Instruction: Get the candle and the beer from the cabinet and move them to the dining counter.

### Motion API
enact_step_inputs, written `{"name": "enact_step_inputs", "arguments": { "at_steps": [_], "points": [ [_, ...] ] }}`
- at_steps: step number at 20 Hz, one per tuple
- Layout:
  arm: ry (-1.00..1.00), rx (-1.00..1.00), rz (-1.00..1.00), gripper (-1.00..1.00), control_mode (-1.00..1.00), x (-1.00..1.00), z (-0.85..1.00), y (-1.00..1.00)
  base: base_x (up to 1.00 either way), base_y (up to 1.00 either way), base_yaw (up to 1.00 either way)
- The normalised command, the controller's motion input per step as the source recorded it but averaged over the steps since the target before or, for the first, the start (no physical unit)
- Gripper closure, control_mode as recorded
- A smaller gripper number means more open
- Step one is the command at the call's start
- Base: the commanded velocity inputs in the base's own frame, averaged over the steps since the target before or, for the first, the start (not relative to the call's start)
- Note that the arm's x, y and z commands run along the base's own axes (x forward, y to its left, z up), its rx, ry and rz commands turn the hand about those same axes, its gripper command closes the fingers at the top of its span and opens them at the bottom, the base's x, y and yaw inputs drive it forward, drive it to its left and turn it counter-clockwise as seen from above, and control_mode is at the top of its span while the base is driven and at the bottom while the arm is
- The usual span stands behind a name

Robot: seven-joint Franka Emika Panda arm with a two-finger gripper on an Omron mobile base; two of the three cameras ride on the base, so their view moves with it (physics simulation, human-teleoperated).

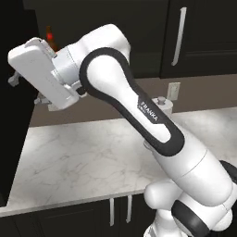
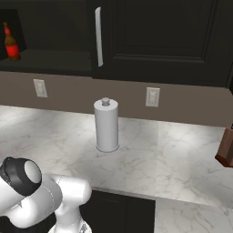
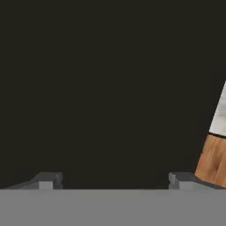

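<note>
The gripper (image 3: 114,180) is standing with its jaws wide apart and nothing between them; in the hand view the two fingertips (image 3: 48,180) are rising in front of a flat black surface, with a sliver of marble and wood showing at the right edge. In the left base view the white arm (image 1: 139,111) is reaching up and to the left, its hand against the black door at the left edge of the table (image 1: 78,162).

The beer (image 2: 11,43) is standing upright on the open shelf of the cabinet (image 2: 159,36), above the table's far left corner; its red label (image 1: 49,34) is peeking out just behind the wrist. The candle cannot be made out.

A white paper-towel holder (image 2: 106,125) is standing upright near the table's back edge, below the long silver handle (image 2: 98,36). A brown block (image 2: 226,148) is sitting at the table's right edge.
</note>
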Motion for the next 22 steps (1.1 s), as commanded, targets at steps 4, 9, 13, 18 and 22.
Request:
{"name": "enact_step_inputs", "arguments": {
  "at_steps": [4,9,13,18,22],
  "points": [
    [-0.19,-0.07,-0.09,-1.00,-1.00,-0.20,0.00,-0.45,0.00,0.00,0.00],
    [-0.14,0.00,-0.02,-1.00,-1.00,-0.27,0.00,-0.67,0.00,0.00,0.00],
    [-0.10,0.00,-0.02,-1.00,-1.00,-0.24,0.00,-0.75,0.00,0.00,0.00],
    [-0.15,0.00,0.00,-1.00,-1.00,-0.17,0.00,-0.75,0.00,0.00,0.00],
    [-0.15,0.00,0.00,-1.00,-1.00,-0.09,0.00,-0.72,0.00,0.00,0.00]
  ]
}}
